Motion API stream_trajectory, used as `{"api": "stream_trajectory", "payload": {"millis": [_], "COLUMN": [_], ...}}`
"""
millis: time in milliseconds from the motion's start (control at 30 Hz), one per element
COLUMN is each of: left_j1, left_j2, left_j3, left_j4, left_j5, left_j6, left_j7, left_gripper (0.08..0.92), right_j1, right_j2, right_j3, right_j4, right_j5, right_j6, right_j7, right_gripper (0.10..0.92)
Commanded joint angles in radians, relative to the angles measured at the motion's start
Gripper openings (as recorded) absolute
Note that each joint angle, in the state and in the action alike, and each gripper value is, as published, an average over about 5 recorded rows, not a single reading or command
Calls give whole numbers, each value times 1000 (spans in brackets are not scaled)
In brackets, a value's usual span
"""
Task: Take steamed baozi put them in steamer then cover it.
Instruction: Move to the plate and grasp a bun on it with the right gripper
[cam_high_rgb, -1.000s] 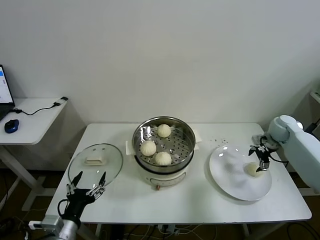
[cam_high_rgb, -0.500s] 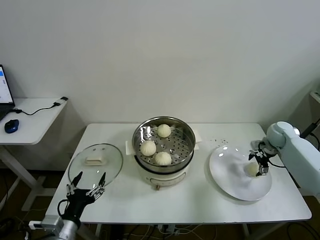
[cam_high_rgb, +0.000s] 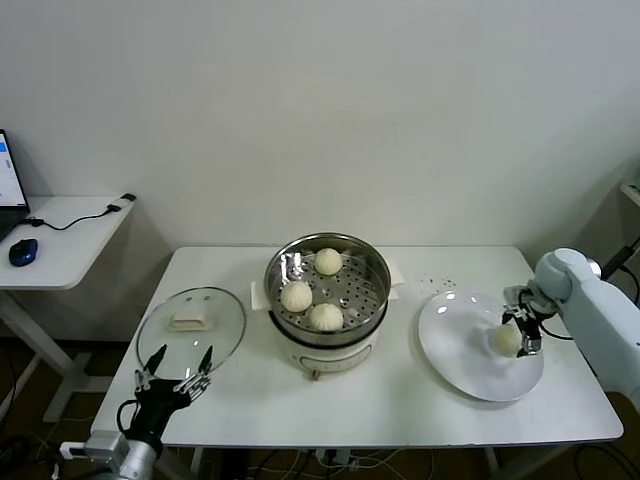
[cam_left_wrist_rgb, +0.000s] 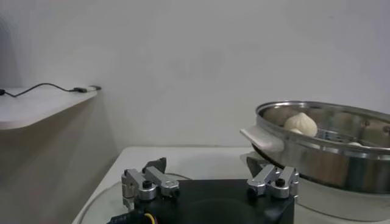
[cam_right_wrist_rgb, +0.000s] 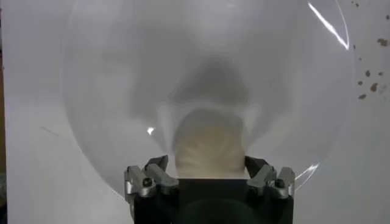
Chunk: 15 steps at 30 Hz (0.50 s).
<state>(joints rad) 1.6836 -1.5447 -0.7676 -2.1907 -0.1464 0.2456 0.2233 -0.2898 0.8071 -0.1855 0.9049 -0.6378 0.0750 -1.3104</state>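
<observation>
Now steamer (cam_high_rgb: 374, 305) holds three baozi (cam_high_rgb: 297, 296); right gripper (cam_high_rgb: 519, 334) straddles fourth (cam_high_rgb: 505, 339) on plate (cam_high_rgb: 455, 345) (jaws spread).

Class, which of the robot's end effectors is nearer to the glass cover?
The left end effector: it sits just in front of the cover. The right end effector is across the table, around the last baozi.

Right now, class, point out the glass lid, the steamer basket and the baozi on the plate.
glass lid (cam_high_rgb: 190, 320), head view, cream handle.
steamer basket (cam_high_rgb: 372, 300), head view, steel rim.
baozi on the plate (cam_high_rgb: 504, 339), head view, domed top.
</observation>
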Motion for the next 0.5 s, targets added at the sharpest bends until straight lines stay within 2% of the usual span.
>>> {"api": "stream_trajectory", "payload": {"millis": [33,267,500], "left_j1": [-2,-5,-25], "left_j2": [0,0,0], "left_j3": [0,3,-3], "left_j4": [0,0,5], "left_j5": [-2,-2,-10], "left_j6": [1,0,9], "left_j7": [1,0,-2], "left_gripper": [823,823,823], "right_j1": [-4,28,236], "right_j2": [2,-10,-112], "right_j3": [7,-10,-235], "right_j4": [-4,9,164], "right_j5": [-9,46,306], "right_j6": [2,-13,-115], "right_j7": [6,6,-33], "right_gripper": [758,592,577]}}
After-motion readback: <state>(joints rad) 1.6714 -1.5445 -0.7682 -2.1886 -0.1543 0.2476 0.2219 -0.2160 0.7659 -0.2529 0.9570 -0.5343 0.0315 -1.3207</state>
